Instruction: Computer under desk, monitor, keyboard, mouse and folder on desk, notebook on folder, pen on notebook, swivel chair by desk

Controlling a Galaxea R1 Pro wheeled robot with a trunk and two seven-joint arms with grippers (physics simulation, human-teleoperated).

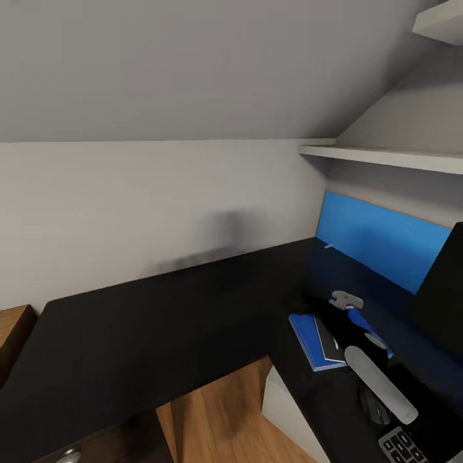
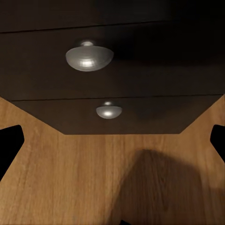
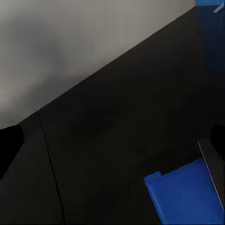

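The folder [image 1: 307, 341] lay flat on the black desk [image 1: 161, 321], near the inner corner of the L, with the notebook [image 1: 329, 341] lying on it, shifted toward its far side rather than centred. The right arm [image 1: 379, 382] reached over them, and its gripper [image 1: 345, 299] hung just beyond the stack, toward the blue back panel [image 1: 379, 241]; whether its jaws were spread or closed could not be told. The mouse [image 1: 375, 406] and a corner of the keyboard [image 1: 402, 445] sat close under that arm, and the monitor [image 1: 444, 289] stood at the right edge. The main risk was the arm itself: any low sweep could drag the notebook off the folder, push the folder toward the desk edge, or nudge the mouse. The pen could not be made out. The left gripper [image 2: 112, 140] pointed at the floor [image 2: 70, 178] before a dark drawer unit [image 2: 140, 70], fingers well apart and holding nothing.
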